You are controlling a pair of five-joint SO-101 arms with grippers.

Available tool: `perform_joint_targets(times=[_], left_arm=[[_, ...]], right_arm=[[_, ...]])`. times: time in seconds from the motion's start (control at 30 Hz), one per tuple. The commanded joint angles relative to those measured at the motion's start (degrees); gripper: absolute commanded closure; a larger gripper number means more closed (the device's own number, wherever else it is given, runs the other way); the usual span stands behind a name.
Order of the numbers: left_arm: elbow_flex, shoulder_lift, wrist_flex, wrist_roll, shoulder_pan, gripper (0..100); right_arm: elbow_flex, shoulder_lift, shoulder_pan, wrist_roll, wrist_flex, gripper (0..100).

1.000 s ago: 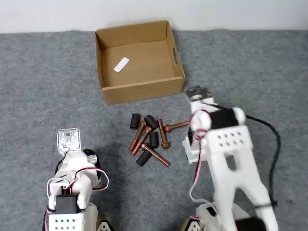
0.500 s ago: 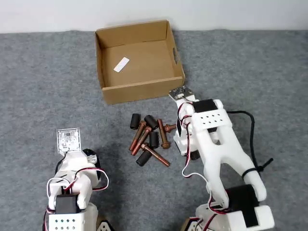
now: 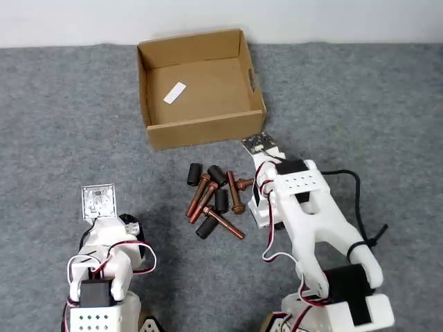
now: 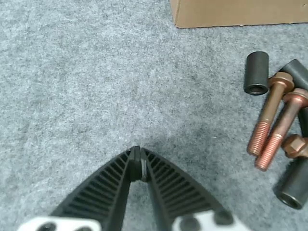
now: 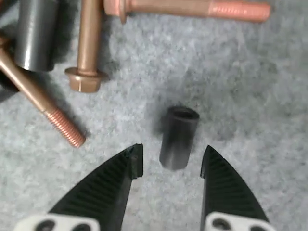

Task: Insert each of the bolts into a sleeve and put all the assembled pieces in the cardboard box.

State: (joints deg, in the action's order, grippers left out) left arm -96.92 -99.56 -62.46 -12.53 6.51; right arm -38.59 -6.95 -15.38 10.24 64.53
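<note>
Several copper bolts (image 3: 225, 223) and black sleeves (image 3: 221, 200) lie in a loose pile on the grey carpet, in front of the cardboard box (image 3: 201, 86). My right arm (image 3: 294, 197) hangs over the pile's right edge. Its gripper (image 5: 172, 151) is open, and a lone black sleeve (image 5: 179, 137) lies on the carpet between the fingertips, apart from both. Past that sleeve lie three bolts (image 5: 89, 43) and another sleeve (image 5: 36, 31). My left gripper (image 4: 138, 161) is shut on nothing, low over bare carpet to the left of the pile. From there I see several sleeves (image 4: 256, 72) and bolts (image 4: 269, 113).
The box is open on top, with only a white label (image 3: 174, 92) on its floor. Its front wall (image 4: 240, 12) stands beyond the pile. My left arm (image 3: 104, 256) stays at the near left. A black cable (image 3: 360, 200) trails from the right arm.
My right arm has swung left and dropped toward the pile's right edge. It now covers most of the rightmost bolt. The left arm and the pile have not moved.
</note>
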Motion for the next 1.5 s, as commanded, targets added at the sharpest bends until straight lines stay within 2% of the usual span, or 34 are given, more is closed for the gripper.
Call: perform_joint_targets(times=[0.0,0.1,0.27,0.53,0.87,1.3,1.47], left_arm=[[0.22,-0.26,-0.26,-0.53,0.35,99],[0.22,-0.26,-0.26,-0.53,0.35,99],[0.22,-0.26,-0.26,-0.53,0.35,99],[0.22,-0.26,-0.26,-0.53,0.35,99],[0.22,-0.26,-0.26,-0.53,0.35,99],[0.22,-0.26,-0.26,-0.53,0.35,99],[0.22,-0.44,-0.26,-0.44,0.00,99]], right_arm=[[-0.97,-0.13,-0.04,2.90,-3.91,79.8],[-1.58,0.40,0.04,4.31,-5.58,81.3],[-1.05,5.49,0.04,4.40,-7.16,91.3],[3.43,8.75,0.04,4.13,-4.53,98.9],[14.86,-6.90,-0.22,4.40,16.31,98.8],[25.32,-21.32,0.22,3.96,36.00,98.9],[27.87,-24.75,7.43,3.87,37.67,99.0]])
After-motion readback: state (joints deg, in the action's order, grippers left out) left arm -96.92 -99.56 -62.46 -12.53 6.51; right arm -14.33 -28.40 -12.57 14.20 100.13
